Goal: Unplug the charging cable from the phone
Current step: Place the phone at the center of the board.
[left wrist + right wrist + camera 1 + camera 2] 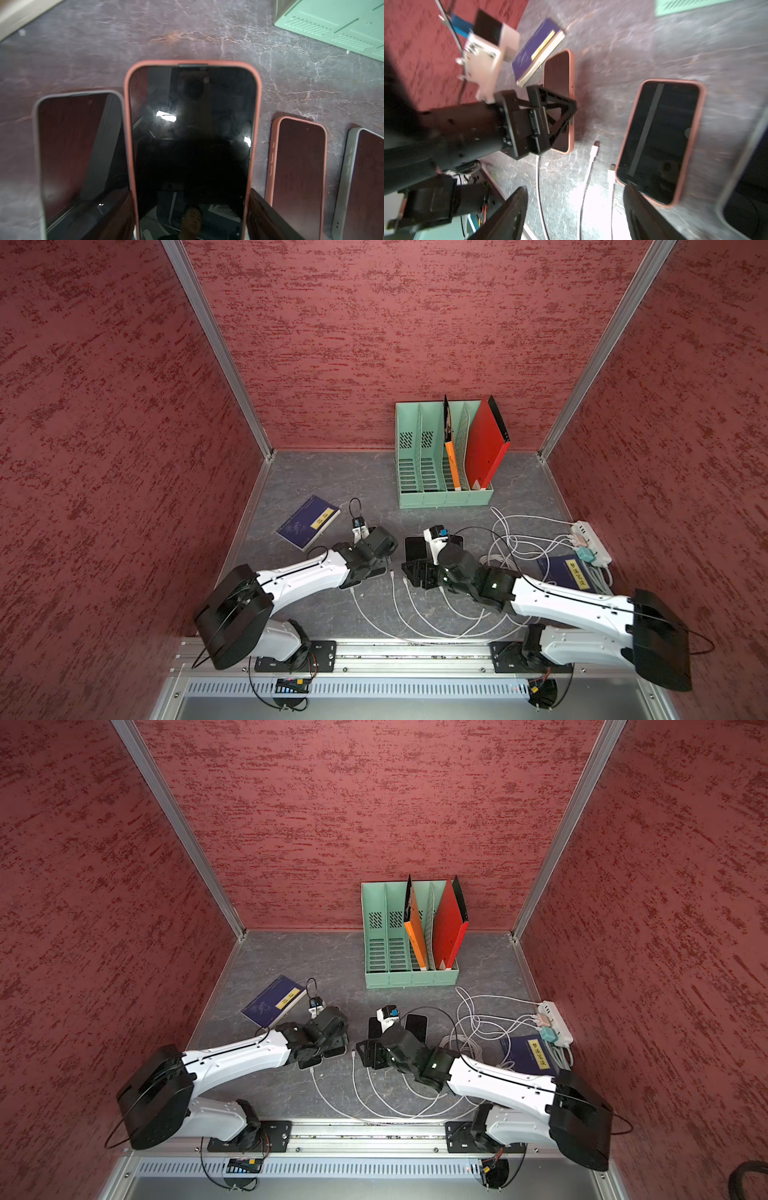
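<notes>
Wrist views supply what both top views hide under the arms. From the left wrist, the coral-cased phone (191,135) fills the centre of the frame, screen up, held above the grey surface (187,37). The left fingers (267,218) are spread wide and pressed against its two long edges at lower centre, clamping it. A grey-cased phone (79,149) lies just to its left; another coral phone (297,166) and a second grey phone (365,187) lie at right.

From the right wrist, the charging cable (592,158) lies loose on the surface at lower centre, its plug just beside the clamped phone's bottom edge and out of it. A second white cable (611,178) ends free beside the other coral phone. The right fingers (510,214) stand well apart at the bottom of the frame, holding nothing, with the cables lying between them.

In both top views the left arm (299,576) and right arm (565,597) reach low from the rail (415,651) at the bottom edge toward the frame's centre, wrists bent down over the phones. A green file rack (444,497) stands above them.
</notes>
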Controlling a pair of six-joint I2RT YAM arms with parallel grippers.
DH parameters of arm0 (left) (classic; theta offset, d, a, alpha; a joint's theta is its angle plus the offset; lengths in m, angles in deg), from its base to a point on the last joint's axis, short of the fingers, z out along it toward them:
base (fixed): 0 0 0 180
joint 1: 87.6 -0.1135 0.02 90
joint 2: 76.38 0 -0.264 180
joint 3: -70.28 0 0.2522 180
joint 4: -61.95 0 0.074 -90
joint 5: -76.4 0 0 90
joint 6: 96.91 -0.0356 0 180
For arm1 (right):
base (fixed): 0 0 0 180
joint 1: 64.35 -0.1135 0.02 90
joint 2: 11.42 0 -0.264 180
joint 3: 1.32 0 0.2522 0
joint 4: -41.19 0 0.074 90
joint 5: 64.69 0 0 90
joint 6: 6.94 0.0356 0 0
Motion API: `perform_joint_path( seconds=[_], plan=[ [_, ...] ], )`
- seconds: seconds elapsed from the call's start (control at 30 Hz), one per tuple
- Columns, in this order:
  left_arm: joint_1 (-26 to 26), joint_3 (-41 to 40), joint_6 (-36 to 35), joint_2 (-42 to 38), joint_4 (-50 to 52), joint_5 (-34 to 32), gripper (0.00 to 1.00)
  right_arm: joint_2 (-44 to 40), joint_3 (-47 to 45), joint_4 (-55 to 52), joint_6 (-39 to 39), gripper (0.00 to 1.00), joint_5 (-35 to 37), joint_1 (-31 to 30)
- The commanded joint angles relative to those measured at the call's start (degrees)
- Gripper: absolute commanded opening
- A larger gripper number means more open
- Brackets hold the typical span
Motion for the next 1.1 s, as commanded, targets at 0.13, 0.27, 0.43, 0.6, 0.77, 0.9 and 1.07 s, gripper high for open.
perform_joint_path(
  seconds=[0.13,0.27,0.43,0.6,0.77,0.9,1.07],
  plan=[
    [-0.6,8.1,-3.8,8.7,3.2,1.1,0.0,-7.1,0.4,-11.7,4.0,0.78,7.7,0.7],
    [-0.5,9.4,-3.8,10.4,6.6,-0.4,0.0,-8.4,0.8,-12.8,3.7,0.79,7.6,1.1],
    [-0.1,10.5,-4.0,12.0,10.2,-1.7,0.0,-8.9,0.6,-12.3,3.5,0.79,7.2,1.4],
    [0.2,11.4,-3.9,15.6,10.1,0.7,0.0,-9.0,0.2,-11.7,3.8,0.79,6.9,1.5],
    [0.3,11.8,-2.5,17.7,9.3,3.2,0.0,-9.9,0.0,-12.7,3.8,0.79,7.2,1.6],
    [0.5,10.6,-2.7,16.8,7.4,4.9,0.47,-11.6,-0.7,-13.2,3.7,0.8,7.3,1.5],
    [0.3,9.2,-2.6,14.4,7.5,3.8,0.99,-12.6,-0.5,-13.5,3.5,0.83,7.2,1.6]
  ],
)
